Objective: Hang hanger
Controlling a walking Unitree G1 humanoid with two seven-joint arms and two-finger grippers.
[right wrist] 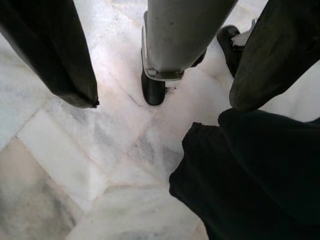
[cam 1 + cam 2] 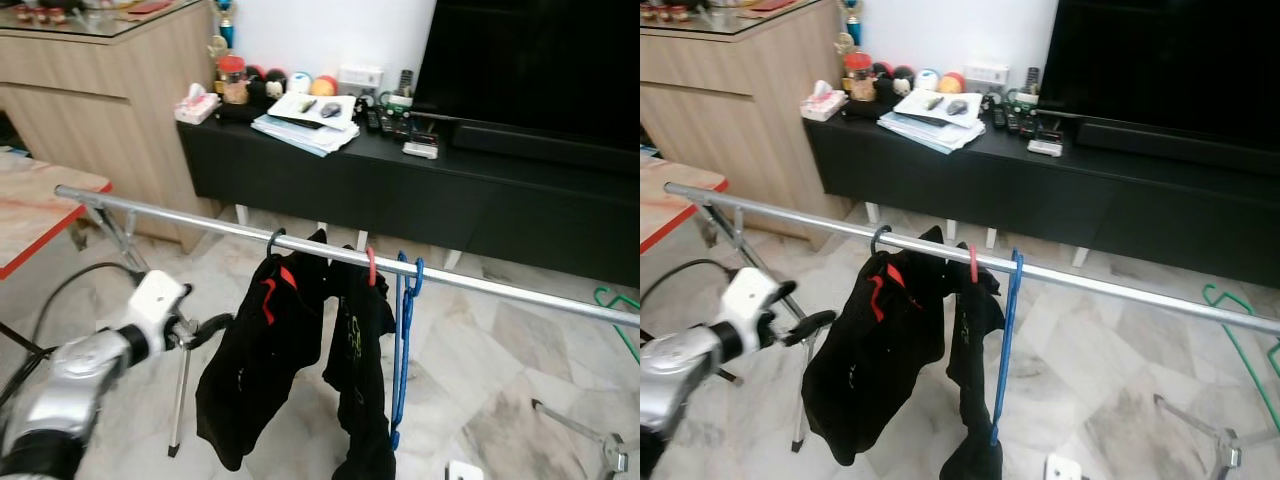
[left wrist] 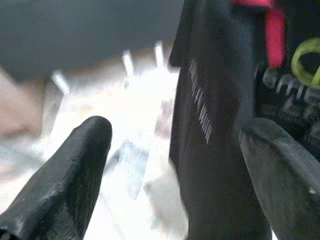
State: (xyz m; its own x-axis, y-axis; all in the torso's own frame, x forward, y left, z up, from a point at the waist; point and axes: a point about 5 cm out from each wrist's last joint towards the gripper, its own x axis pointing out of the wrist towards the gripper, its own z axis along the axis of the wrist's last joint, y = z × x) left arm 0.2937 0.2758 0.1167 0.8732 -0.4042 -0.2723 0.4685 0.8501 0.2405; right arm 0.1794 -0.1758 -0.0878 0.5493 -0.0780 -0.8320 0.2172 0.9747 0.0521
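rail (image 2: 480, 282) crosses over the marble floor | two black garments (image 2: 262, 350) hang from rail at its middle | blue hanger (image 2: 403, 340) hooked on rail just right of them | left gripper (image 2: 205, 331) below rail, beside left garment; jaws parted, grasping nothing | right gripper (image 1: 165, 65) aimed at floor; jaws apart, released

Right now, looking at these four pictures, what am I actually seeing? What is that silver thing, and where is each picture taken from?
The two wide pictures come from the robot's head cameras. The silver limb is its left arm, ending in the left gripper, two open black fingers reaching toward a black garment hanging on a metal rail. A blue hanger hangs there too, and a green hanger lies on the floor. The other two pictures come from wrist cameras: the left shows that garment close up, the right gripper points at marble floor, holding nothing.
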